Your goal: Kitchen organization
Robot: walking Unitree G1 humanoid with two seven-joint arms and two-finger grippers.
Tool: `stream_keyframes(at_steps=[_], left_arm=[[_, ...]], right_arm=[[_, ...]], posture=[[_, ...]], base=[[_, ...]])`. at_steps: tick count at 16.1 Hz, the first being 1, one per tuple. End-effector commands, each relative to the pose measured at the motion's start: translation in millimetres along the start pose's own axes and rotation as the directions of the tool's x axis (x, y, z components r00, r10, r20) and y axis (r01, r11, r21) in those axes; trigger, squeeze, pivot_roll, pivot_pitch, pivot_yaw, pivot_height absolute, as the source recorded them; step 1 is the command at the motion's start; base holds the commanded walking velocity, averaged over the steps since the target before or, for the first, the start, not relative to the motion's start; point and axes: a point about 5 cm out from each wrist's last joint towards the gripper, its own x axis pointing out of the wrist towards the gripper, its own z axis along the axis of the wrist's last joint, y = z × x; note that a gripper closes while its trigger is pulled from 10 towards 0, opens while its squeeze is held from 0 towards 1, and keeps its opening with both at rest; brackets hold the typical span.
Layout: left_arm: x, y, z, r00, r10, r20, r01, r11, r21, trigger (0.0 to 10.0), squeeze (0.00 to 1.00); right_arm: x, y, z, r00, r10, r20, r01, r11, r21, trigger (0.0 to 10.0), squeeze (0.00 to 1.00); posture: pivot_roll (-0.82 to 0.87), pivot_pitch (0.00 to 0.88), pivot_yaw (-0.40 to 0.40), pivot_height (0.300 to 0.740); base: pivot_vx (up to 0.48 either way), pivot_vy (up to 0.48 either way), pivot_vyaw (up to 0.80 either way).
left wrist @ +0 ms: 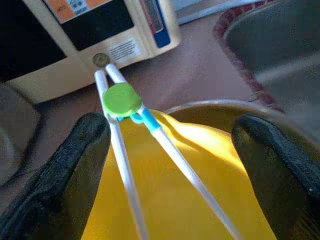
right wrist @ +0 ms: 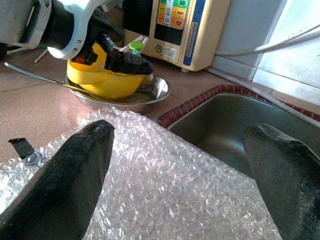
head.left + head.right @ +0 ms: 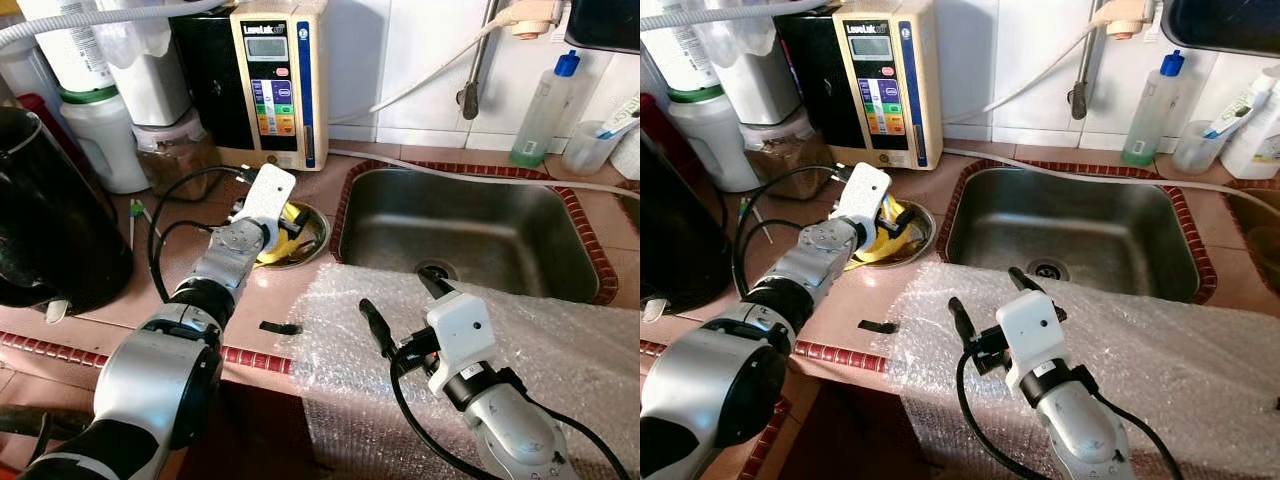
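Cream water ionizer w/ coloured button panel [image 3: 277, 85] at counter back edge. Clear bottle, green liquid, blue cap [image 3: 544, 112] at back right behind sink. White lidded plastic jar [image 3: 103, 135] back left.

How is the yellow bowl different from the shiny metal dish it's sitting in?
The yellow bowl is bright yellow plastic-looking; the metal dish is silvery and reflective. The yellow bowl is deeper and narrower; the metal dish is wider and shallow, holding it. The left gripper, open, hovers over the bowl and its training chopsticks. Both are round.
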Motion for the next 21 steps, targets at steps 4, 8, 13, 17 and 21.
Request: stream_keyframes(at_steps=[4,8,13,17,21], left_arm=[[-3.1,7.2,-18.6,0.995,0.015,-0.097,-0.019,0.999,-0.041,10.0,0.00],[-2.9,7.7,-17.7,0.993,-0.003,-0.115,-0.017,0.985,-0.174,10.0,0.00],[-1.6,10.6,-9.9,0.994,0.035,-0.102,-0.064,0.954,-0.292,10.0,0.00],[1.6,1.5,0.0,0.995,0.055,-0.085,-0.078,0.953,-0.294,10.0,0.00],[2.2,-0.5,2.9,0.995,0.059,-0.074,-0.079,0.951,-0.301,0.0,0.00]], right_arm=[[1.1,-0.4,1.8,1.000,-0.008,0.010,0.008,1.000,0.003,10.0,0.00],[1.3,0.0,1.1,1.000,-0.009,0.010,0.009,1.000,0.005,10.0,0.00],[3.6,0.2,1.4,1.000,-0.008,0.015,0.008,1.000,0.005,10.0,0.00],[5.7,1.5,1.8,1.000,-0.004,0.019,0.004,1.000,0.007,10.0,0.00],[3.7,1.1,1.0,1.000,-0.015,0.017,0.015,1.000,0.008,10.0,0.00]], posture=[[-0.04,0.000,0.086,0.740],[-0.03,0.000,0.087,0.740],[-0.03,0.000,0.088,0.740],[-0.03,0.000,0.091,0.740],[-0.04,0.000,0.103,0.740]], base=[[0.000,0.000,0.00],[0.000,0.000,0.00],[0.000,0.000,0.00],[0.000,0.000,0.00],[0.000,0.000,0.00]])
